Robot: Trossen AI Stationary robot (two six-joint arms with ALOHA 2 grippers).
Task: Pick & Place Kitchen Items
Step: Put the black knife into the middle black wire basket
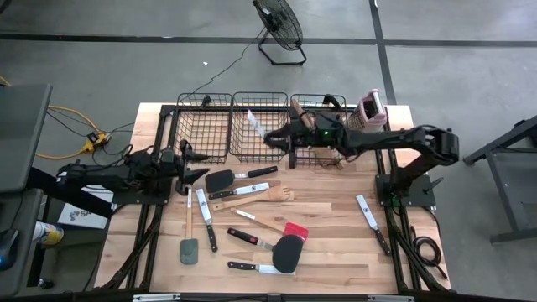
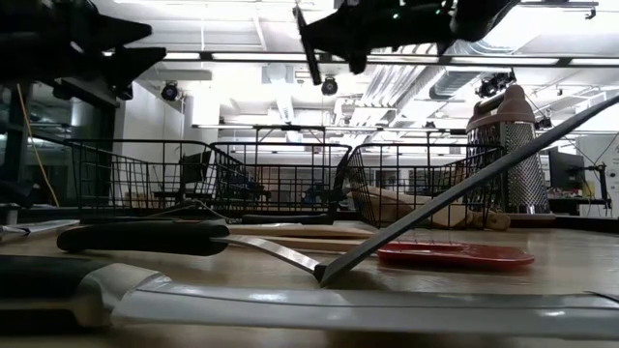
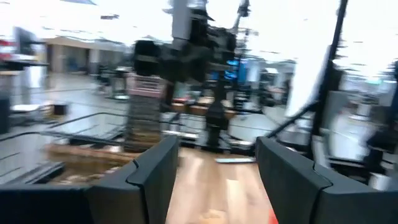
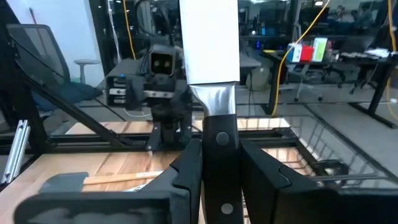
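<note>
My right gripper (image 1: 284,138) reaches in from the table's right and is shut on a black-handled steel knife (image 1: 260,126) held above the middle wire basket (image 1: 260,155). The knife also shows in the right wrist view (image 4: 208,43) and at the top of the low view (image 2: 308,48). My left gripper (image 1: 193,174) is open and empty at the table's left, beside a black spatula (image 1: 220,180). Its fingers stand apart in the left wrist view (image 3: 214,180). Several knives and spatulas lie flat on the table. My right gripper pinches the knife's black handle (image 4: 221,146) between its two fingers, at the end next to the blade. The fingers lie along the knife, and the blade (image 4: 208,43) sticks out past the fingertips toward the table's far left. The knife is lifted clear.
Three black wire baskets (image 1: 204,126) stand in a row at the far edge; the right one (image 1: 323,155) holds wooden utensils. A pink-and-white grater (image 1: 372,109) stands at the far right. Loose utensils lie mid-table: a red spatula (image 1: 294,229), a grey spatula (image 1: 189,249), and a knife at the right (image 1: 369,214).
</note>
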